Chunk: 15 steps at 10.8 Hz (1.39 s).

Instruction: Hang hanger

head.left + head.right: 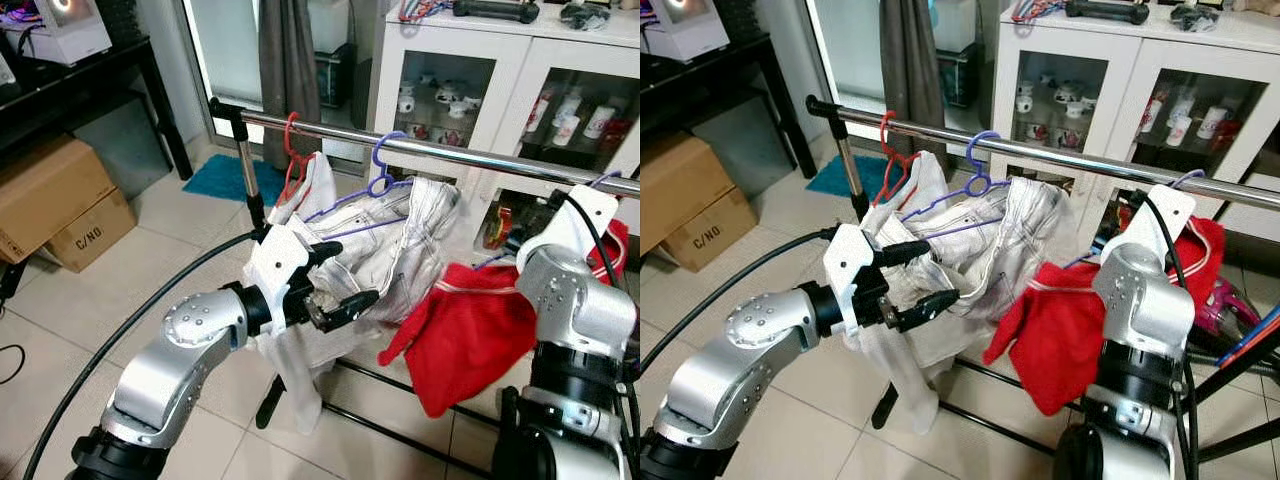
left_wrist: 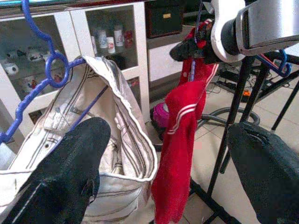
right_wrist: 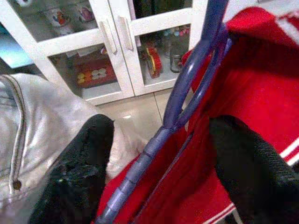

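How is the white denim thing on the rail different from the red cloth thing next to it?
The white striped denim garment hangs on a blue hanger hooked over the metal rail; the red garment with white stripes sits on a blue hanger between the right gripper's open fingers. The denim looks stiff and bunched; the red one droops limply. Both hang from blue hangers.

Even, bright daylight in both head views; sharp focus. Glare streak along the metal rail (image 1: pixel 470 155) and on the tiled floor (image 1: pixel 150 250). Soft shadows only. Wrist views softer: near black fingers (image 2: pixel 70 172) blurred, cabinet (image 3: pixel 117 51) slightly hazy.
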{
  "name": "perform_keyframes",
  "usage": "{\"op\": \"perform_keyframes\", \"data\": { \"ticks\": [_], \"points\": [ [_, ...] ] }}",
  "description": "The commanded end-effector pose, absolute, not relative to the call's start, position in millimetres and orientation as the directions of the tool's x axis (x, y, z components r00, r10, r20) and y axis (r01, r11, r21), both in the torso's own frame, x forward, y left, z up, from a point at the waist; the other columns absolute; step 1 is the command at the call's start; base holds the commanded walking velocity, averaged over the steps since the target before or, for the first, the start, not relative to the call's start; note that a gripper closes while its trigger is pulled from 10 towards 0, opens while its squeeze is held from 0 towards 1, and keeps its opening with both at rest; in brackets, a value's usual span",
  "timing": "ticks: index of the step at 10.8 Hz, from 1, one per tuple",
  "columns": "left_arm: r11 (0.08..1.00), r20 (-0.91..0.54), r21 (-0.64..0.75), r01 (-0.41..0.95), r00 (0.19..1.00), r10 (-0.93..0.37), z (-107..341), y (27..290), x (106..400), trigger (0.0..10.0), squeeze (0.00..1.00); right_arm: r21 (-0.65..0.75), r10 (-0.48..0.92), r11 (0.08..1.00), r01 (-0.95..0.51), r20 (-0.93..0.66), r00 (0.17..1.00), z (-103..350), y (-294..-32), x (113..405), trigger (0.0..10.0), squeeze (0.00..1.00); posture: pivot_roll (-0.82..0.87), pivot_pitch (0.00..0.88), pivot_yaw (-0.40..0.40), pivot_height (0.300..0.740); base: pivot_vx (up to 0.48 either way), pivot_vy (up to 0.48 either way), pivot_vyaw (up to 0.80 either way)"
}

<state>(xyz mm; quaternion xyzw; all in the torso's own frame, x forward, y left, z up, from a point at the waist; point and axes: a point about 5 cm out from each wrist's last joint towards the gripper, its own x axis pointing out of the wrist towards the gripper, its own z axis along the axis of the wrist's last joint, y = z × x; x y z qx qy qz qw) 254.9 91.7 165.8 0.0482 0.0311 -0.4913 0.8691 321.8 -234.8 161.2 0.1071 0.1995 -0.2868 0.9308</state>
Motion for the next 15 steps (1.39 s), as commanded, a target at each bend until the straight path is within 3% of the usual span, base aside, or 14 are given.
{"op": "perform_keyframes", "data": {
  "ticks": [1, 9, 15],
  "points": [
    [0.495, -0.103, 0.081, 0.865, 0.502, -0.859, 171.4, 91.3, 254.1, 10.0, 0.75, 0.112, -0.501, 0.799, 0.591, -0.420, 0.757, 167.4, -236.4, 326.5, 0.0, 0.00, 0.08, 0.000, 0.029, 0.740, 0.000, 0.000, 0.00],
    [0.464, -0.129, 0.107, 0.879, 0.475, -0.870, 170.3, 91.3, 251.4, 10.0, 0.74, 0.170, -0.516, 0.760, 0.627, -0.428, 0.742, 168.6, -244.4, 322.2, 0.0, 0.00, 0.06, 0.000, 0.027, 0.740, 0.000, 0.000, 0.00],
    [0.445, -0.133, 0.104, 0.889, 0.456, -0.880, 166.9, 87.3, 244.3, 10.0, 0.74, 0.154, -0.487, 0.794, 0.588, -0.416, 0.768, 171.1, -244.0, 310.4, 0.0, 0.00, 0.04, 0.000, 0.011, 0.740, 0.000, 0.000, 0.00]
  ]
}}
